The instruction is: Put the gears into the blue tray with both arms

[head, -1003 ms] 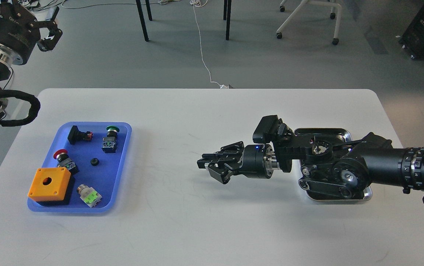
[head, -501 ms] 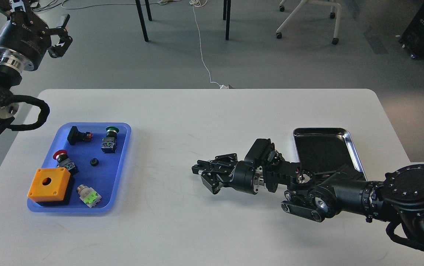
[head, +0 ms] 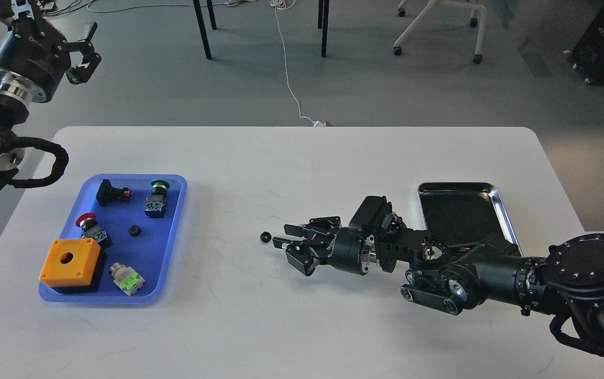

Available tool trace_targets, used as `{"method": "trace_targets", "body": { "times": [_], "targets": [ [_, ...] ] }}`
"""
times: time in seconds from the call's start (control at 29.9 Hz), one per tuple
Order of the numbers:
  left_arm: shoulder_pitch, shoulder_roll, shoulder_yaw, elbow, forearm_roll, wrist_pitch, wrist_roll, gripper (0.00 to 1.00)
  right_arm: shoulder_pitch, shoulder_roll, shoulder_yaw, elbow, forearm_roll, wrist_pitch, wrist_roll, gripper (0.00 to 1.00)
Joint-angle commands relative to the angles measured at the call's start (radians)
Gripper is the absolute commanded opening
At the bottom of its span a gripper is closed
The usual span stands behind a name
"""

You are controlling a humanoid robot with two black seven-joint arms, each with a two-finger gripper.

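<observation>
Right gripper (head: 287, 237) low over white table (head: 291, 168), fingers spread, gear (head: 265, 237) on table just beyond fingertips, second gear (head: 134, 230) inside blue tray (head: 174, 231), left gripper (head: 82, 46) raised, spread, empty.

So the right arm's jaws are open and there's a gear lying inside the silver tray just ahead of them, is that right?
Not quite. The gear lies on the bare white table, just past the tips of the right gripper, not in the silver tray, which sits farther back beside that arm. The head view shows this. The jaws are indeed open.
</observation>
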State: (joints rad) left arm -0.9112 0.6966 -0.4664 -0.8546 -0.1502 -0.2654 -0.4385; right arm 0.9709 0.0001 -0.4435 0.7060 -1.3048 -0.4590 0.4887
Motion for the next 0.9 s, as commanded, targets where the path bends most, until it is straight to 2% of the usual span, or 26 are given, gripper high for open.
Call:
{"method": "trace_targets", "body": {
  "times": [0.0, 0.13, 0.27, 0.47, 0.63, 0.67, 0.8, 0.87],
  "targets": [
    [-0.002, 0.003, 0.000, -0.001, 0.000, 0.000, 0.000, 0.98, 0.009, 0.000, 0.002, 0.001, 0.004, 0.000, 0.000, 0.69],
    [-0.003, 0.009, -0.003, -0.001, 0.000, 0.000, 0.000, 0.98, 0.038, 0.000, 0.038, 0.007, 0.013, -0.004, 0.000, 0.79],
    [-0.005, 0.014, -0.008, -0.001, 0.000, 0.002, -0.003, 0.98, 0.058, 0.000, 0.243, 0.013, 0.018, -0.001, 0.000, 0.94],
    [-0.005, 0.064, 0.002, -0.027, 0.004, -0.012, 0.001, 0.98, 0.063, -0.018, 0.566, 0.020, 0.048, 0.034, 0.000, 0.97],
    [-0.006, 0.073, 0.002, -0.035, 0.011, -0.015, 0.001, 0.98, 0.063, -0.038, 0.591, 0.020, 0.068, 0.039, 0.000, 0.97],
    [-0.012, 0.139, -0.001, -0.099, 0.214, -0.032, -0.003, 0.98, 0.063, -0.189, 0.662, 0.056, 0.281, 0.068, 0.000, 0.97],
    [-0.011, 0.158, 0.003, -0.162, 0.303, -0.032, -0.005, 0.98, 0.063, -0.307, 0.680, 0.090, 0.461, 0.092, 0.000, 0.97],
    [-0.011, 0.182, 0.002, -0.252, 0.386, -0.028, -0.005, 0.98, 0.065, -0.371, 0.730, 0.092, 0.585, 0.146, 0.000, 0.97]
  ]
}}
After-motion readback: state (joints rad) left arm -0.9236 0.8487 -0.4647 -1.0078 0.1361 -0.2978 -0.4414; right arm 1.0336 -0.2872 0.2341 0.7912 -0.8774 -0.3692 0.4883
